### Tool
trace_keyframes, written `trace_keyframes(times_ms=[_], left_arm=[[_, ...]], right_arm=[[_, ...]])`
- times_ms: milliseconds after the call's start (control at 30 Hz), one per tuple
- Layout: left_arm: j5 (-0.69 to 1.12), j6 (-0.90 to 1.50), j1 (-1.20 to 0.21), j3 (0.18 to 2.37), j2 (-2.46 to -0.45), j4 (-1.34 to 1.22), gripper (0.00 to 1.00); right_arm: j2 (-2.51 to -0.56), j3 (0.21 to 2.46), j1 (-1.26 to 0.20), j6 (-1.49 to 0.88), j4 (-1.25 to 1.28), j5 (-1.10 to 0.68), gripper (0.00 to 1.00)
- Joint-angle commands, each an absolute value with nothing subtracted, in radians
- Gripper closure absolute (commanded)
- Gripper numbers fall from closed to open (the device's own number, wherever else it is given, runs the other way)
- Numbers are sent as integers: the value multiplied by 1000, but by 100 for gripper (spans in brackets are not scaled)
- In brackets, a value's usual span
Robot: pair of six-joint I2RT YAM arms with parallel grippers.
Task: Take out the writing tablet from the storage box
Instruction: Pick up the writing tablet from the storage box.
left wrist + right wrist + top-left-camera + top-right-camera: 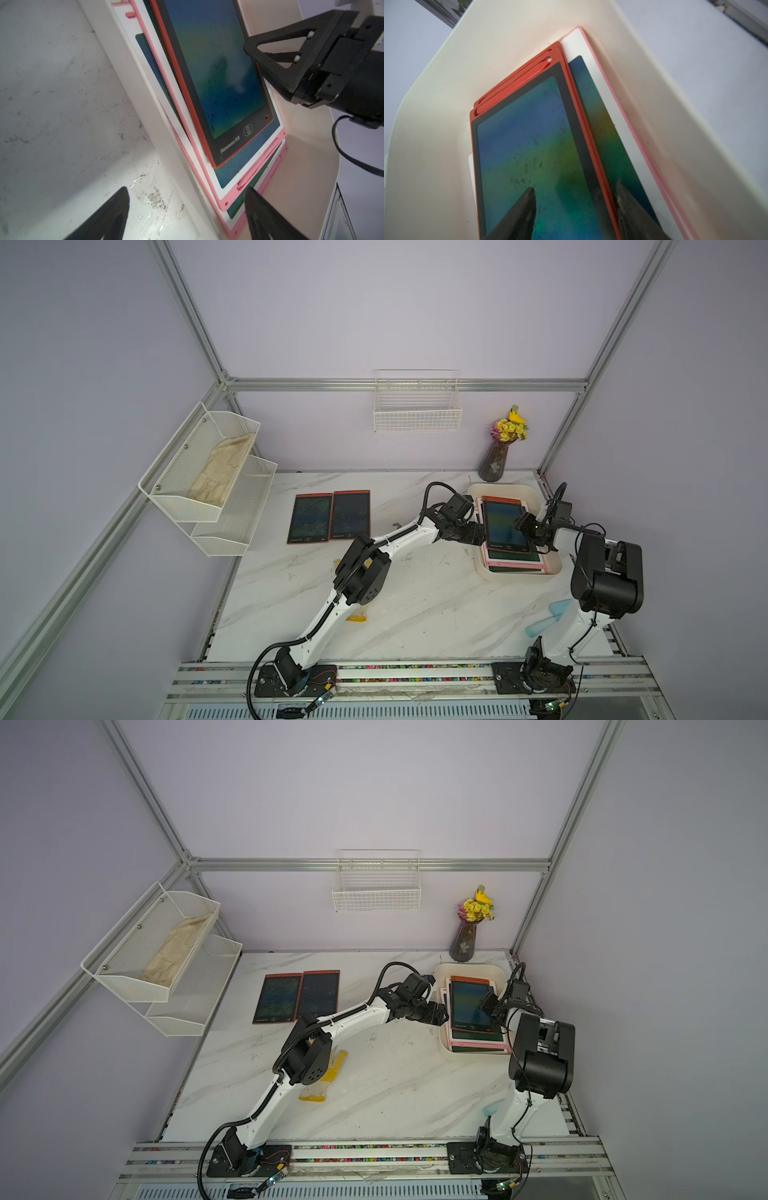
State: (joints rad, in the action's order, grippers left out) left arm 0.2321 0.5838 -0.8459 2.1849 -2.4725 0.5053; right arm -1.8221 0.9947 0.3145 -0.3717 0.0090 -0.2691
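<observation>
While the marble surface carries the storage box at its far right, the red-framed writing tablet is seen atop the stack inside; its long edge is straddled by the half-spread right gripper, and the box's wall by the wide, empty left gripper.

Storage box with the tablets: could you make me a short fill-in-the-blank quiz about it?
The top writing tablet in the storage box has a ____ frame.
The tablets beneath it have ____ frames.
On the table outside the box lie ____ more tablets.
Behind the box stands a vase of ____.
Missing words: red; pink; two; flowers.
</observation>
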Motion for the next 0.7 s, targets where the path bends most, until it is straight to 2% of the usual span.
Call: trace_keyframes(times_ms=[0,667], left_arm=[[252,592,-850,2293,-2477,495,15],[275,612,-854,2340,-2519,494,15]], right_arm=[[-1849,984,318,-362,-8,-318,37],[-1781,901,316,-396,32,-501,39]])
